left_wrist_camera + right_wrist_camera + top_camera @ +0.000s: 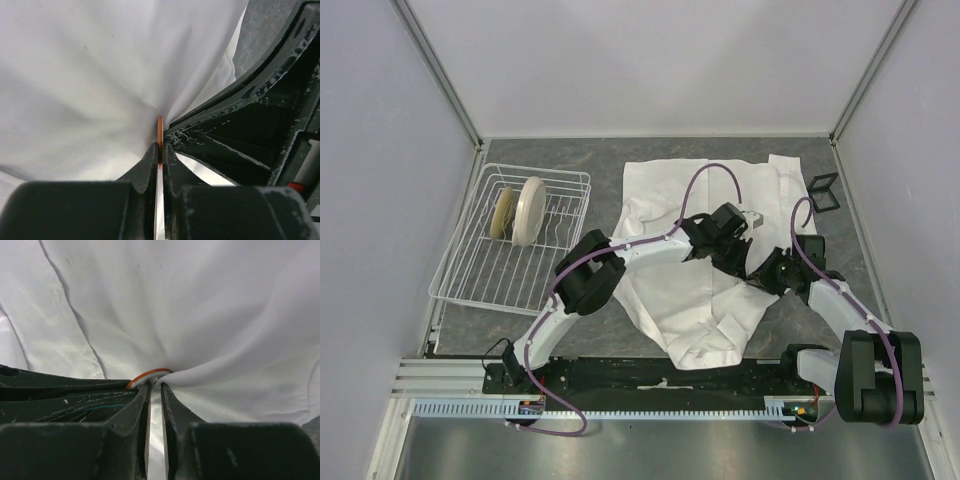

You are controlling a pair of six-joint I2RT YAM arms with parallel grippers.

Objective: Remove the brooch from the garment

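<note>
The brooch (160,135) is a thin, rigid disc with an orange-copper rim. It sits toward 3 o'clock of the middle of the garment (670,290), which lies spread on the mottled grey counter (570,330); in the overhead view the arms hide it. The left tool (160,152) is closed flat on the disc's two faces, with the rim standing edge-on above its tips. The right tool (156,386) has its jaws drawn almost together just below the rim, apparently nipping the cloth that puckers there, though the exact hold is hard to tell. The brooch looks light, stiff and probably slick, so a pinch across its faces near the rim seems best. The shirt is thin, soft, creased cotton that radiates folds from the pinch. It will likely stretch and lift, so holding it down close beside the disc should help.
</note>
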